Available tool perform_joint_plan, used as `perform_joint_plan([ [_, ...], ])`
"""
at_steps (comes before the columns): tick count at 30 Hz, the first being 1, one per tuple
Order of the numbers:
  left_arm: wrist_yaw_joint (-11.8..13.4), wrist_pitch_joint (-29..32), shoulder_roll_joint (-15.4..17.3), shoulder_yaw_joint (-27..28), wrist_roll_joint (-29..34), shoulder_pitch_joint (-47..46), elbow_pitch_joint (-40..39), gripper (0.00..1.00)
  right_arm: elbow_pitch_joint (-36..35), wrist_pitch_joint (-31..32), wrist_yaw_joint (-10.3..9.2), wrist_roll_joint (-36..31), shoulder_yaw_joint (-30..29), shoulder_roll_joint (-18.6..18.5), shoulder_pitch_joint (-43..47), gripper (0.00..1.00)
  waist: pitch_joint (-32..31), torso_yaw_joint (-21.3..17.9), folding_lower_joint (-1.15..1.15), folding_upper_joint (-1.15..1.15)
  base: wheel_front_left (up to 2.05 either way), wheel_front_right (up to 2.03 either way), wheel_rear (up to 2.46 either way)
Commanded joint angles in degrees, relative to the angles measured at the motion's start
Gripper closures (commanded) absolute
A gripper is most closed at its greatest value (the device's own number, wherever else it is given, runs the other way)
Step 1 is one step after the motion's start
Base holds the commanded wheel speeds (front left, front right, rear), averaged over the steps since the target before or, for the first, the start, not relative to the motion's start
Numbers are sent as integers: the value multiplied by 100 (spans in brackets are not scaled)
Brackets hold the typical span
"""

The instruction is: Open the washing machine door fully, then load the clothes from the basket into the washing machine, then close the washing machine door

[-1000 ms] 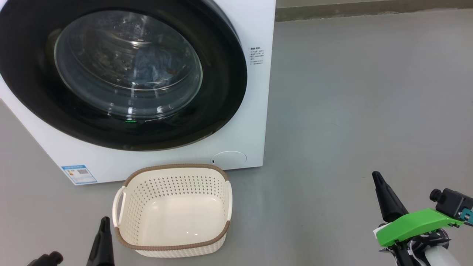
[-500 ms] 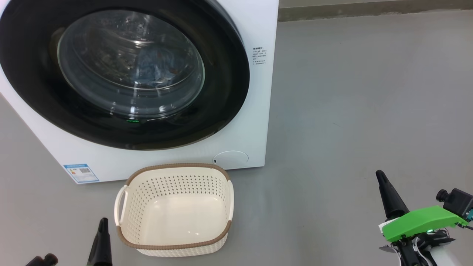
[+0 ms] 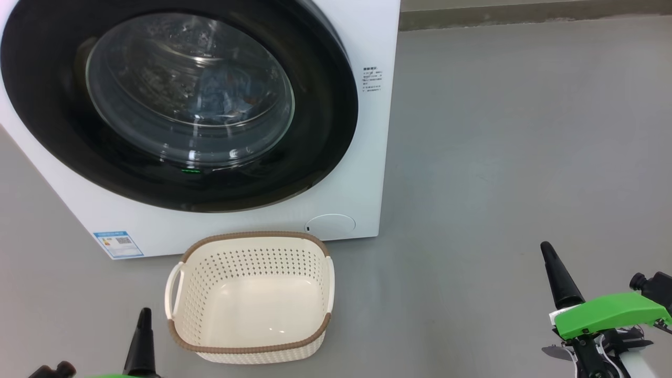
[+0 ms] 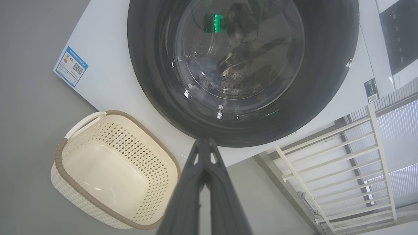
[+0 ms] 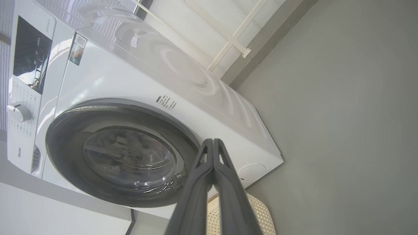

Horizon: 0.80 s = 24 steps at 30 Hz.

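This looks like the laundry corner of a home, or a room set up as one. A white front-loading washing machine with a dial and control panel stands on a bare grey floor, with a perforated laundry basket just in front. Beside the machine, a cream railing fronts slatted blinds.

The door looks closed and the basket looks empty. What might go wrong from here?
1. The washing machine door looks shut over the clothes, but the pictures cannot show whether it has latched; it might swing open again.
2. The basket stands on the floor close beside the shut left gripper; a careless arm move could knock or tip it.
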Motion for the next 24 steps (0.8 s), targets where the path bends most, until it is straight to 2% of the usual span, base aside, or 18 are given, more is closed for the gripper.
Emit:
perform_joint_plan([
  [1, -47, 33, 41, 146, -114, -266, -181, 100, -178, 44, -8, 110, -10, -27, -71, 100, 0, 4, 0, 0, 0, 0, 0],
  [24, -65, 420, -36, 348, -1324, -345, -206, 100, -275, 426, -11, 1219, -408, 207, -13, 100, -5, 78, 0, 0, 0, 0, 0],
])
